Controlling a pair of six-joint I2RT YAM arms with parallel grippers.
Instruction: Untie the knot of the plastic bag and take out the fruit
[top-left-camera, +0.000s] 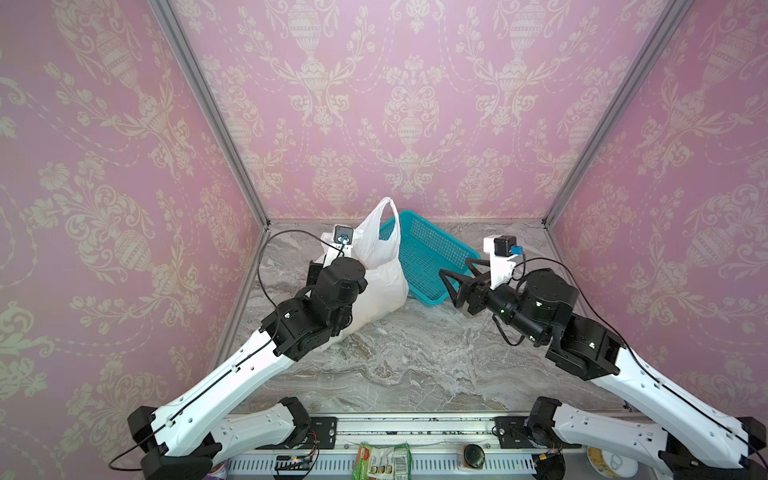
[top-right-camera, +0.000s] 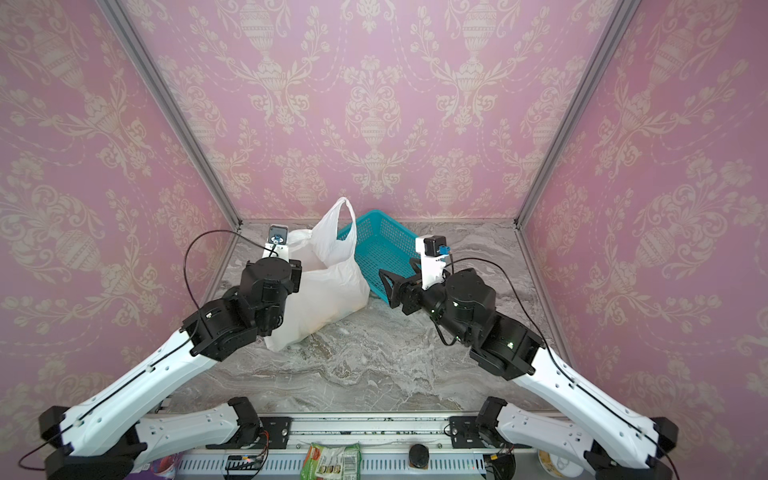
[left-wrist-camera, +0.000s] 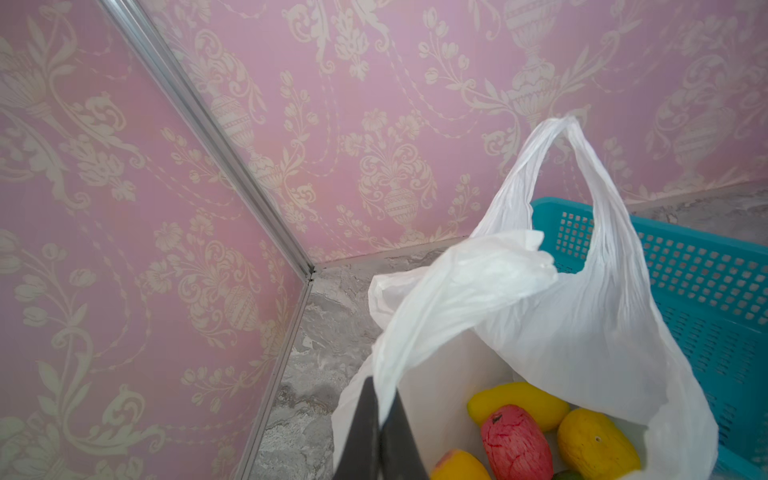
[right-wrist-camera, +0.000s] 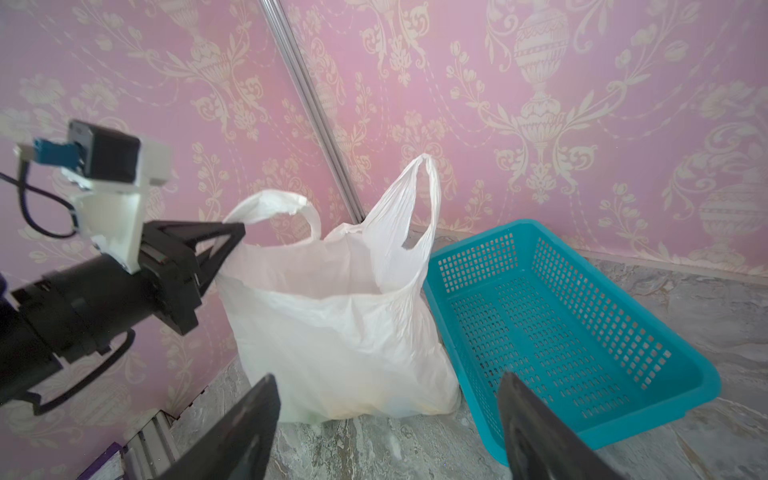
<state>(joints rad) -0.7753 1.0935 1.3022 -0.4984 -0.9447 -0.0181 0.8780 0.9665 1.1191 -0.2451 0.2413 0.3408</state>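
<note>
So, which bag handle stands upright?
The handle beside the basket; the other handle droops over where the left end effector pinches the bag.

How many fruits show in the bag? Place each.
5, inside the plastic bag: two yellow fruits, a pink-red fruit beside them, an orange-yellow fruit, a green sliver. More may be hidden.

a, plastic bag (right-wrist-camera: 340, 324): thin white film, crinkled, semi-transl., soft sheen. b, fruit (left-wrist-camera: 515, 440): moulded, waxy gloss; red pc. veined, rougher. c, basket (right-wrist-camera: 656, 415): rigid teal plastic, perforated, smooth, low gloss. d, tabletop (top-left-camera: 415, 365): grey marble-look, veined, smooth, approx. matt. e, walls (top-left-camera: 415, 104): pink paper w/ cream damask print, matt. f, corner posts (top-left-camera: 210, 112): bare silver metal, satin. g, arm shells (top-left-camera: 232, 386): white plastic, smooth, semi-gloss; joints (top-left-camera: 311, 328) black, matt. h, left hand (left-wrist-camera: 382, 384), fingers (left-wrist-camera: 361, 436): black plastic, matt.
</note>
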